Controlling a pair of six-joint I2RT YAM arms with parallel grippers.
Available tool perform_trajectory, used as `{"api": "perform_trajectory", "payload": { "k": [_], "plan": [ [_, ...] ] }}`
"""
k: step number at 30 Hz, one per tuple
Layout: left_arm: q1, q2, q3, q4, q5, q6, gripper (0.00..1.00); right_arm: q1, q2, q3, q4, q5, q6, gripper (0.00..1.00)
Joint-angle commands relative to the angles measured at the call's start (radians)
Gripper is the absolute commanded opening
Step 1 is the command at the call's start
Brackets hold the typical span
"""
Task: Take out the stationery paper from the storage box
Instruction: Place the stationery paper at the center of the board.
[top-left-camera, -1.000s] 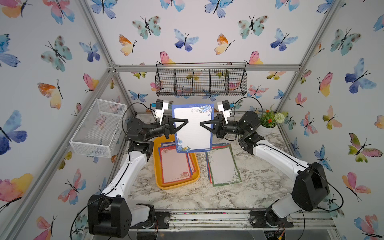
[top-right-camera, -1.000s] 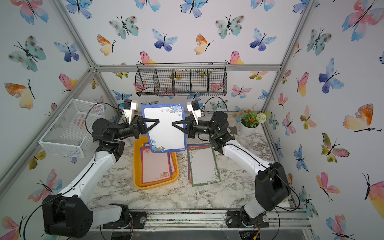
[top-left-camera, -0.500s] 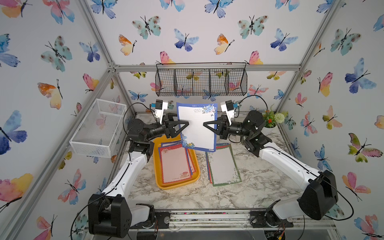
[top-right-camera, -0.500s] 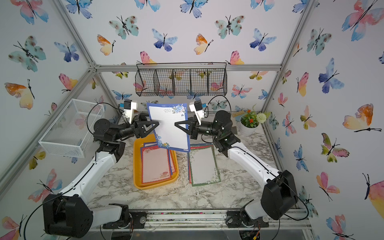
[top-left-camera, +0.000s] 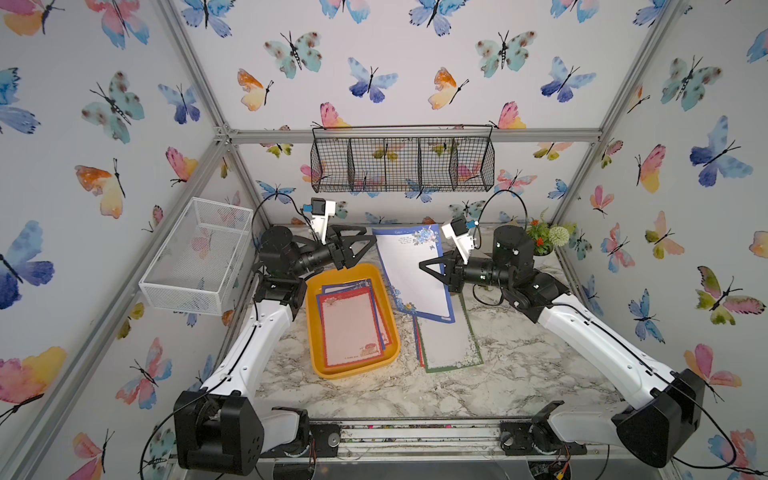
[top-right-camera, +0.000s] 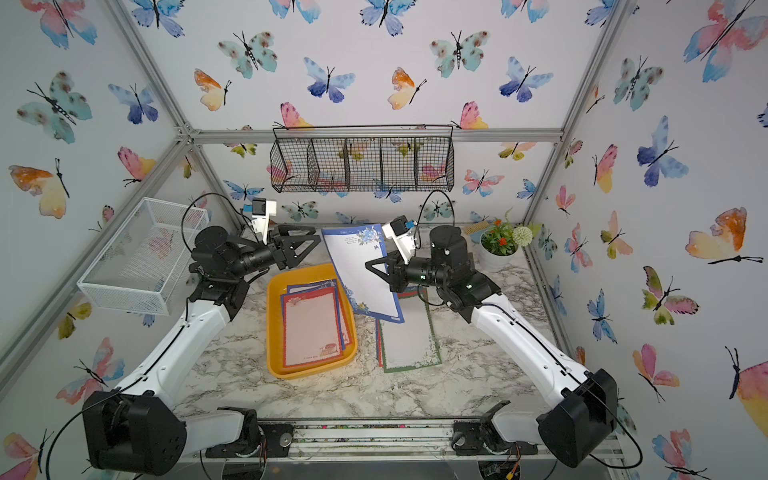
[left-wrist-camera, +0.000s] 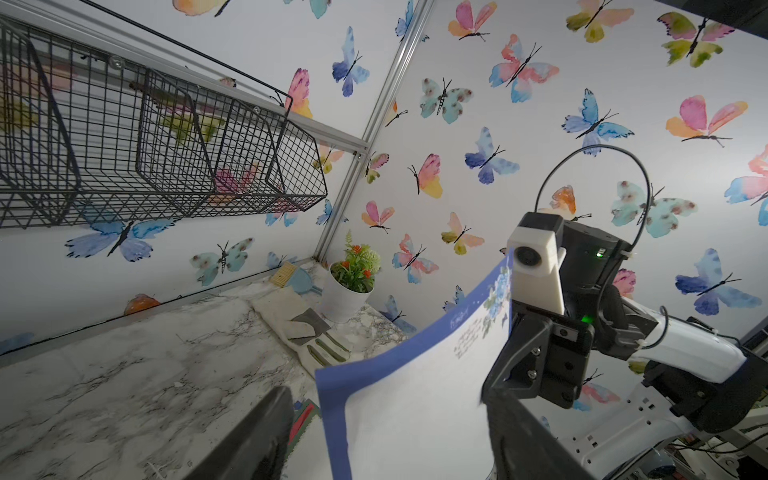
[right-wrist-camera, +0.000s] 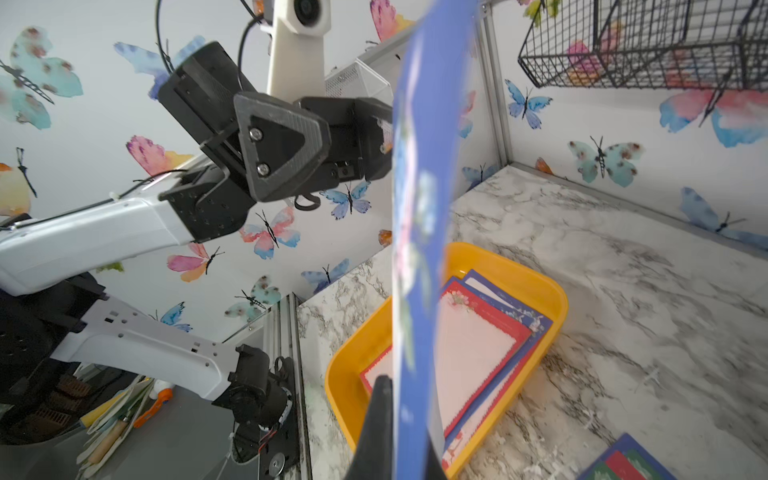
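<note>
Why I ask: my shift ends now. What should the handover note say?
Left gripper: open, clear of the paper.
Right gripper: shut on a blue-bordered sheet, held tilted in the air beside the storage box.
Done: several sheets piled on the table, green-bordered sheet on top.
Left: lay the held sheet on that pile, then take out the red-bordered sheet and the blue ones under it.

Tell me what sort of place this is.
Probably a robot test booth: an aluminium frame with butterfly-papered walls encloses a marble-look tabletop, and two robot arms mount on a rail at its front.
</note>
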Motion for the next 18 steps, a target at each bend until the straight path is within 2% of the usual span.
{"api": "perform_trajectory", "payload": {
  "k": [1,7,13,18],
  "plan": [
    [0.006,-0.020,0.022,-0.053,-0.040,0.054,0.76,-0.007,0.013,0.054,-0.206,0.043,-0.058,0.02],
    [0.008,-0.027,0.025,-0.068,-0.059,0.055,0.77,-0.030,0.087,0.084,-0.395,0.065,-0.064,0.02],
    [0.006,-0.025,0.026,-0.070,-0.064,0.050,0.77,-0.101,0.134,0.007,-0.422,0.053,-0.018,0.02],
    [0.007,-0.023,0.026,-0.074,-0.066,0.047,0.77,-0.189,0.182,-0.039,-0.438,-0.006,0.006,0.02]
  ]
}}
